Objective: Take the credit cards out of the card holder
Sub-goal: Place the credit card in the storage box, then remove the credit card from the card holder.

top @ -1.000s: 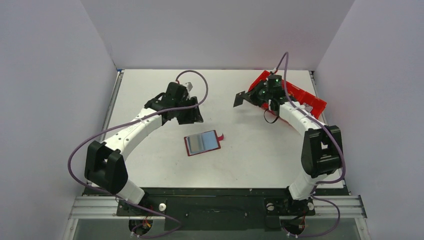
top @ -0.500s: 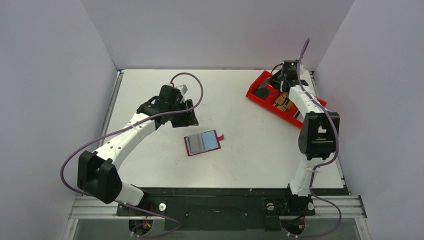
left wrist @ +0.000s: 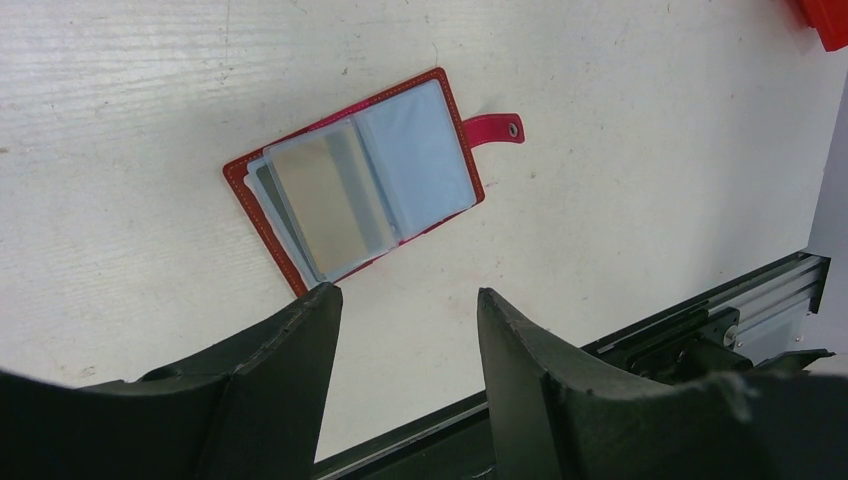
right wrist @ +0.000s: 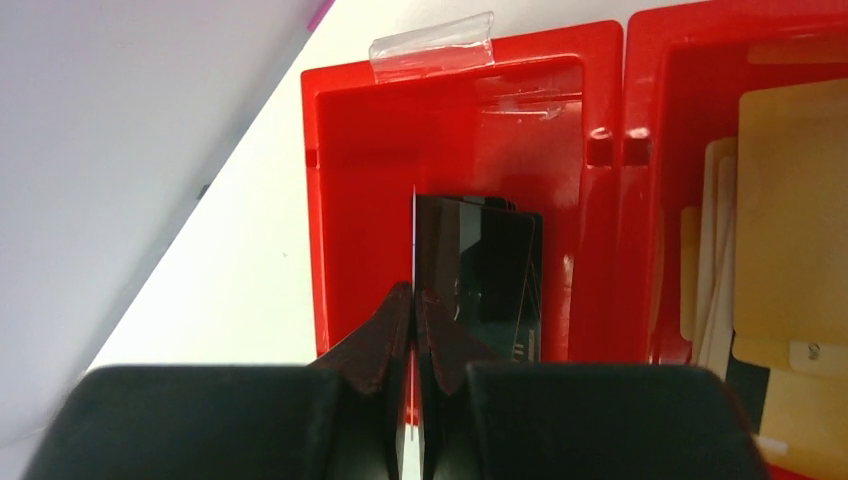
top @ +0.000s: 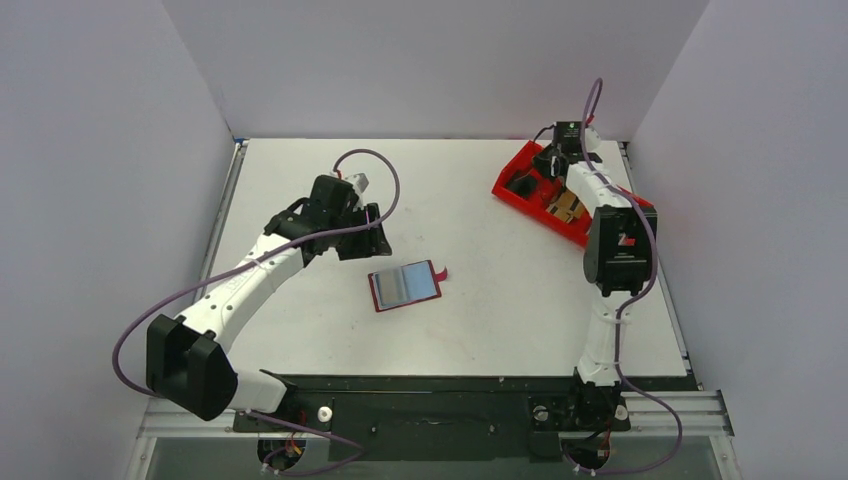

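Card holder: dark red, stitched, snap tab, open; pale credit cards in clear sleeves. Left gripper: fingers apart. Right gripper: clamped on thin card, edge-on over red bin.

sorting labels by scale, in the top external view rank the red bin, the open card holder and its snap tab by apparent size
1. red bin, largest, though the right arm covers part of it
2. card holder
3. snap tab, smallest

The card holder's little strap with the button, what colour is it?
The strap is pinkish red. The left wrist view shows it best.
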Motion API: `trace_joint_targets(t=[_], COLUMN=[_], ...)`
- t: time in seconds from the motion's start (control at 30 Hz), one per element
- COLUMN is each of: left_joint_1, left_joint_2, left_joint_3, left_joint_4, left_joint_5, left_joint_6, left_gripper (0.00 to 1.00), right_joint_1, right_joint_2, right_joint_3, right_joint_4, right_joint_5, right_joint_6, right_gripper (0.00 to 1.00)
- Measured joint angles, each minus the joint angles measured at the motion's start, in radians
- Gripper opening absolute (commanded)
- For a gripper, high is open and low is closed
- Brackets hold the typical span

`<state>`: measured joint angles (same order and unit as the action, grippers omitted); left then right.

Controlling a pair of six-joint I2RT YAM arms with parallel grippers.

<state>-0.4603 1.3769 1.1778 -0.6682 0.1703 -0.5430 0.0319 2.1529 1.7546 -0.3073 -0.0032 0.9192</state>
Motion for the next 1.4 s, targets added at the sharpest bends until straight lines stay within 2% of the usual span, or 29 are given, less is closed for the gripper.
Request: trace_joint_targets(t=[0.27, 0.4, 0.47, 0.67, 0.87, 1.0, 1.17, 1.4], left_joint_1=[0.004, 0.004, 0.004, 0.004, 0.004, 0.005, 0.032, 0.109], left_joint_2=[-0.01, -0.014, -0.014, -0.014, -0.014, -0.014, -0.014, -0.014], left_joint_3=[-0.011, -0.011, -0.011, -0.011, -0.011, -0.02, -0.046, -0.123], left_joint_4=[-0.004, -0.006, -0.006, -0.006, -0.006, -0.005, -0.003, -0.002], left_joint_5=[-0.001, -0.002, -0.002, -0.001, -0.002, -0.006, -0.028, -0.079], left_joint_6=[-0.005, -0.005, -0.005, -0.006, -0.006, -0.01, -0.031, -0.06], left_gripper=[0.5, 0.5, 0.5, 0.51, 0.51, 0.51, 0.51, 0.51], right_joint_1=[0.0, 0.0, 0.0, 0.0, 0.0, 0.006, 0.045, 0.267], right_joint_2=[0.128, 0.163, 0.164, 0.164, 0.139, 0.061, -0.16, -0.428], right_joint_3=[0.098, 0.126, 0.127, 0.14, 0.142, 0.117, -0.037, -0.303], right_joint_4=[-0.002, -0.007, -0.013, -0.022, -0.06, -0.087, -0.099, -0.091], right_joint_5=[0.003, 0.003, 0.002, -0.01, -0.04, -0.053, -0.052, -0.029], right_joint_6=[-0.003, -0.002, -0.001, -0.001, 0.005, 0.005, -0.005, -0.053], right_gripper=[0.0, 0.22, 0.28, 0.39, 0.42, 0.42, 0.42, 0.42])
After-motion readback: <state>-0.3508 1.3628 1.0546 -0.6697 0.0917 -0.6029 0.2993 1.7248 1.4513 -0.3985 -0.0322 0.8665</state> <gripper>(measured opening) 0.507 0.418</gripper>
